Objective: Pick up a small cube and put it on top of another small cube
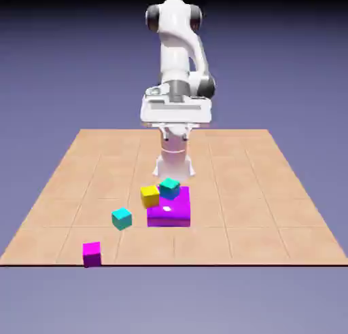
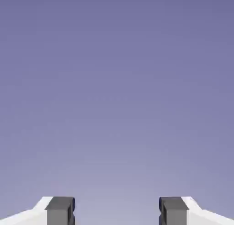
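Right now the fingers (image 2: pixel 117 212) stand apart with nothing between them, seeing only backdrop, while the small cyan cube (image 1: pixel 122 218) sits alone on the desk (image 1: pixel 272 210), probably well below and clear of the raised hand.

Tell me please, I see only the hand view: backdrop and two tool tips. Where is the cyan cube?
Observer: The small cyan cube sits alone on the table, toward the exterior view's left.
Operator: Is the tool near it?
Observer: No, the tool is open, empty, and hangs well above the table.
Operator: Which cube is nearest?
Observer: A yellow cube, apart from it, beside a large magenta block.
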Motion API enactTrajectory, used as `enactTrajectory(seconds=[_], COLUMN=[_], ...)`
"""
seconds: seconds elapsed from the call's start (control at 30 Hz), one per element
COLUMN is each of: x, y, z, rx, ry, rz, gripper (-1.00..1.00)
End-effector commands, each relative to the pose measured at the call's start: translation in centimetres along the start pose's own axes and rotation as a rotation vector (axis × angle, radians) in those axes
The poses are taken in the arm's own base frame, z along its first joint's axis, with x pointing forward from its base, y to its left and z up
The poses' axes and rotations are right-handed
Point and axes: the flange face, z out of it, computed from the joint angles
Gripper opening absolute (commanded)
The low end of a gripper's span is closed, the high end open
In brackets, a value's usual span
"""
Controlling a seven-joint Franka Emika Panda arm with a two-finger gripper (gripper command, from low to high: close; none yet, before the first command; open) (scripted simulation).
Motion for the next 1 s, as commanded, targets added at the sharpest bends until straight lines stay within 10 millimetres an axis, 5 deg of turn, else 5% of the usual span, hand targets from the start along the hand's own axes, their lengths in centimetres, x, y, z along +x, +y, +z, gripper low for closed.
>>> enactTrajectory(seconds=[0.0,0.5,0.83,0.97], x=[0.2,0.7,-1.6,-2.5], y=[0.7,14.9,24.6,27.1], z=[0.8,11.1,14.9,15.6], rx=[-0.034,-0.480,-0.686,-0.730], ry=[-0.006,-0.136,-0.257,-0.296], rz=[0.021,0.416,0.741,0.844], gripper=[0.00,0.00,0.00,0.00])
